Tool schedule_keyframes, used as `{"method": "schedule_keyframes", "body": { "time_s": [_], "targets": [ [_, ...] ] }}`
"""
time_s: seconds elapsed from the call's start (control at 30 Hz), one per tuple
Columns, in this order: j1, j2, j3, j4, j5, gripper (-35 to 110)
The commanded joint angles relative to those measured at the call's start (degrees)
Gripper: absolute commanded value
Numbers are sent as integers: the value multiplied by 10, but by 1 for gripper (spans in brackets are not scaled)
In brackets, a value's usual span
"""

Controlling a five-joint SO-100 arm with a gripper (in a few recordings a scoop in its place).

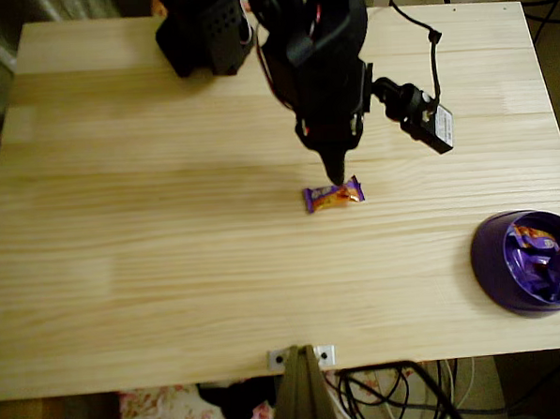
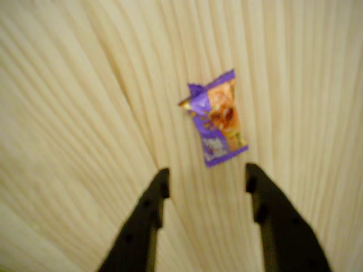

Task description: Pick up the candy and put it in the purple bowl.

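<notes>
Overhead view first: the pale pine worktop (image 1: 171, 271) shows long straight grain, and the candy (image 1: 334, 195) lies flat near its middle, a small oblong in shiny purple wrap with an orange centre and crimped ends. The black claw (image 1: 336, 176) points down just above the candy's upper edge; from here I cannot tell whether it touches. The purple bowl (image 1: 527, 262), round, deep and glossy with a thick rim, sits well apart at the right edge, with crinkled purple wrappers (image 1: 538, 257) inside. Wrist view: the claw (image 2: 207, 178) stands wide, its two matte black fingers (image 2: 148, 218) empty, and the candy (image 2: 215, 119) lies just beyond the tips. Print on the wrapper is too blurred to read.
</notes>
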State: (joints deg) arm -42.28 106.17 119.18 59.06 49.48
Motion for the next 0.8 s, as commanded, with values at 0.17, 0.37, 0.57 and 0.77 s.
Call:
{"method": "schedule_keyframes", "body": {
  "time_s": [0.17,0.37,0.57,0.77],
  "targets": [
    [3,3,-69,-21,-2,28],
    [24,-17,-78,-21,-21,30],
    [39,-28,-78,-24,-33,30],
    [36,-42,-69,-25,-26,30]
  ]
}}
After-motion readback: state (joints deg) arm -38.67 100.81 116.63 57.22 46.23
